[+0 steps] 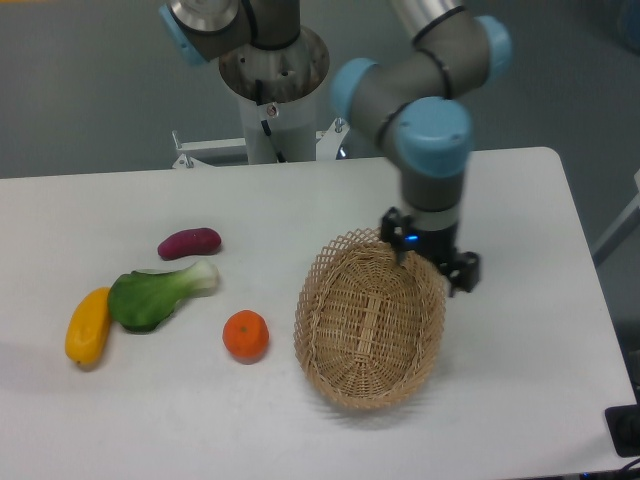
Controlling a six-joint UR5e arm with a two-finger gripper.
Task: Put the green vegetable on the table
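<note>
The green vegetable [160,293], a bok choy with a dark green leafy end and a pale stalk, lies on the white table [520,200] at the left, leafy end toward the front left. It is beside a yellow fruit and touches nothing else that I can tell. My gripper [428,268] points down at the far right rim of the woven basket [368,325], well to the right of the bok choy. Its fingertips are spread apart, so it is open.
A yellow oblong fruit [87,325] lies left of the bok choy. A purple sweet potato [189,242] lies behind it. An orange [246,335] sits between the bok choy and the basket. The robot base [272,90] stands at the table's back edge.
</note>
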